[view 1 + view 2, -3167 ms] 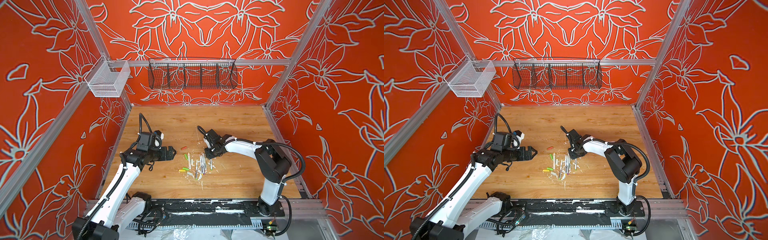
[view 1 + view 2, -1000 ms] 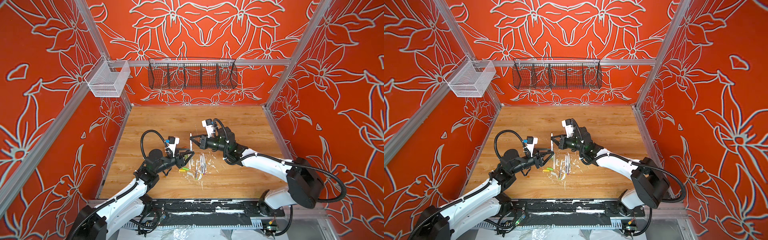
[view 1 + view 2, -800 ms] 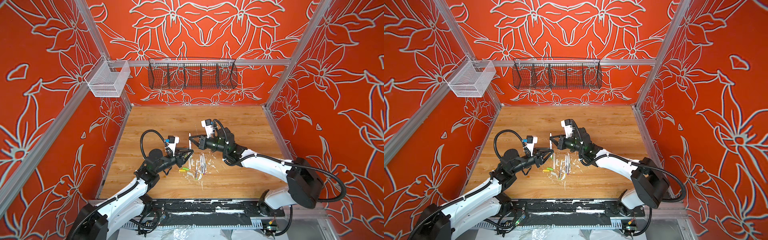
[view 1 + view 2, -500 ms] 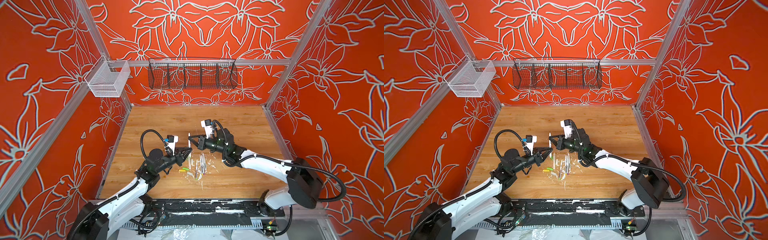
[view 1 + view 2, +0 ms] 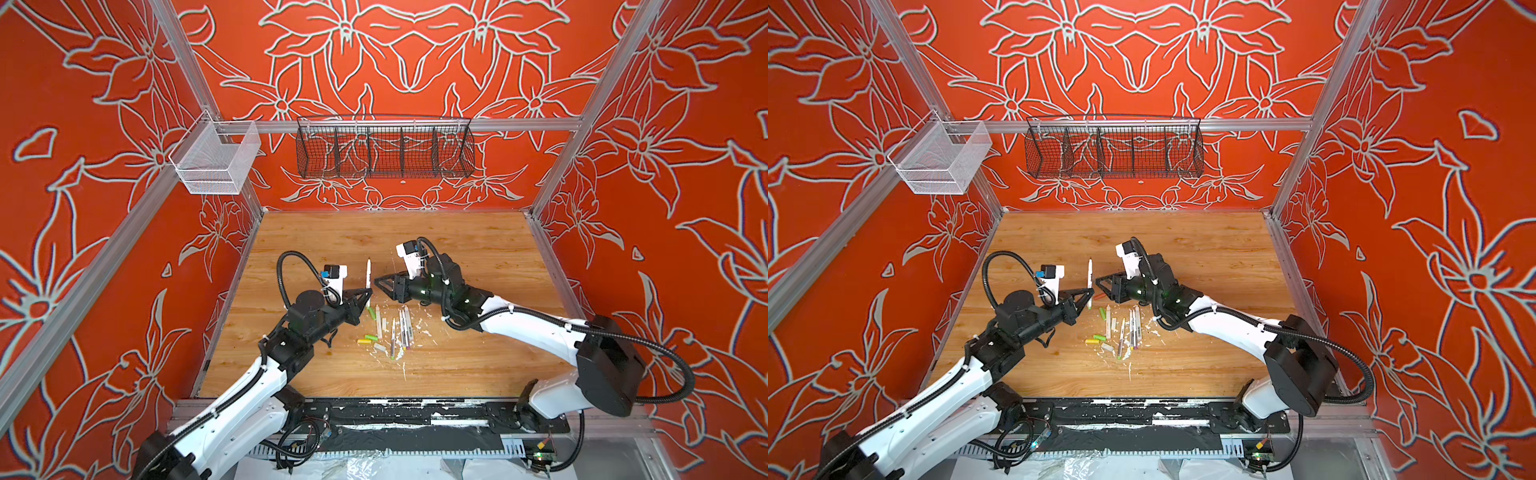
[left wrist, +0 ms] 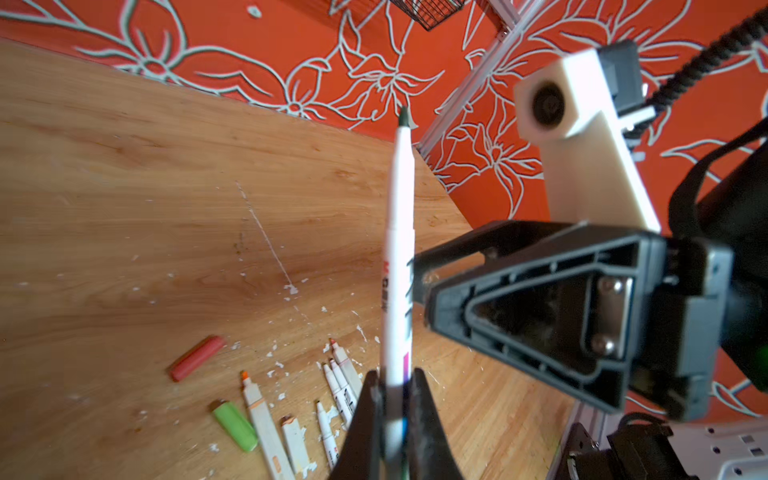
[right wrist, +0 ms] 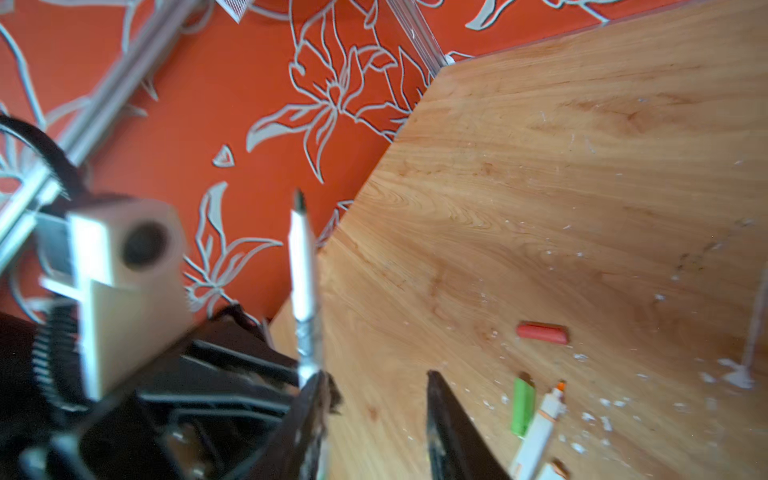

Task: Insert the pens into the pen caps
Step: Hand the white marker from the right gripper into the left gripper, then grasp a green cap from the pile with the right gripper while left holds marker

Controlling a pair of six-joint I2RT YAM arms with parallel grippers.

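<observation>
Left wrist view shows the left end effector [image 6: 395, 386] clenched on the lower end of the held pen [image 6: 399, 249]. The pen stands nearly upright, dark tip up, clear of the surface [image 6: 124, 187]. The right end effector [image 7: 374, 380] is released. In the right wrist view its jaws stand apart with nothing between them, and the held pen rises just beside one jaw; whether they touch I cannot tell. In both top views the two end effectors point at each other near the middle of the surface, the left at 9 o'clock of the held pen and the right at 3 o'clock. The loose pens [image 5: 401, 328] lie roughly parallel on the surface at 5 o'clock of the held pen, among white flecks [image 5: 419, 324]. A red cap [image 5: 1099, 296] lies alone at 6 o'clock of the right end effector's tip in a top view. A green cap [image 5: 371, 337] and a yellow cap [image 5: 363, 341] lie close together at 8 o'clock of the loose pens. Another green cap [image 6: 235, 424] lies beside an orange-tipped pen [image 6: 266, 428].
</observation>
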